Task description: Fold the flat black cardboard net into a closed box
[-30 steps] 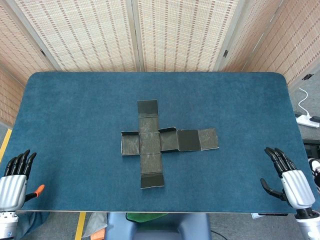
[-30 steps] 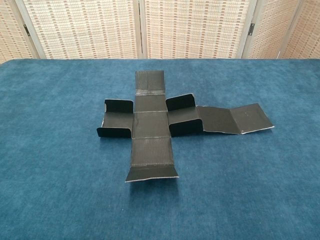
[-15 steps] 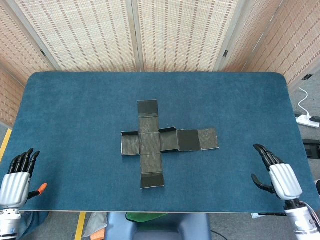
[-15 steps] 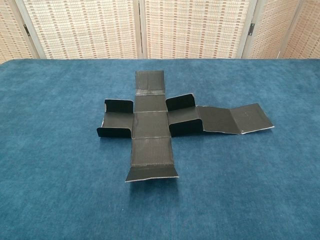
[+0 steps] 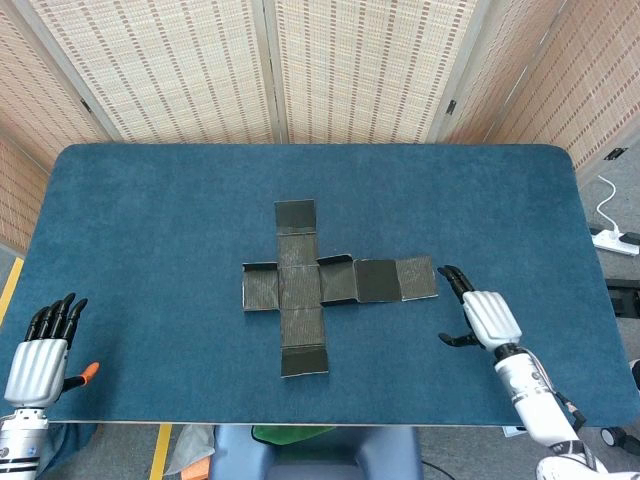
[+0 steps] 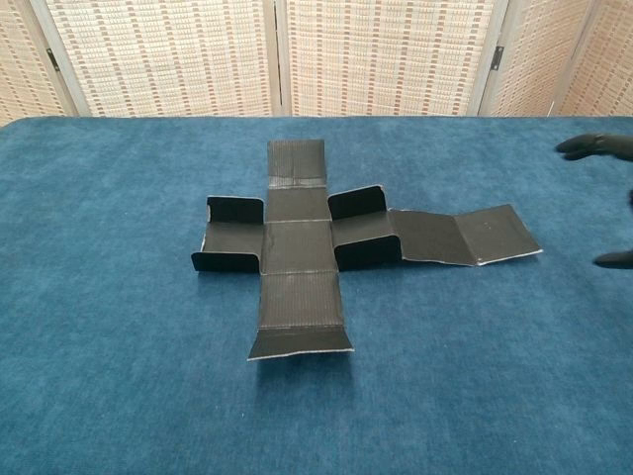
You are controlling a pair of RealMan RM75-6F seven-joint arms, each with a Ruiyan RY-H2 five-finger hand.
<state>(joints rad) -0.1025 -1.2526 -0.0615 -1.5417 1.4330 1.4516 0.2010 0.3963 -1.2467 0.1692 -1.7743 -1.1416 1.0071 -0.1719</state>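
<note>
Opening step, folding not begun. Net (image 5: pixel 320 285) lying flat at mid-desk (image 5: pixel 150 210), a cross with its long arm stretching toward 3 o'clock, small side flaps already upturned. Right robot hand (image 5: pixel 478 310) just beside that arm's far end, fingers apart, empty, apparently not touching. Left robot hand (image 5: pixel 42 348) at the desk's 8 o'clock edge, well apart from the net, fingers together and straight, empty. Next, probably: getting fingertips under the end panel and lifting it along its crease without sliding the card.

blue table cloth (image 5: pixel 150 220) | woven folding screen (image 5: pixel 350 70) behind | white power strip (image 5: pixel 612 238) on floor, right
</note>
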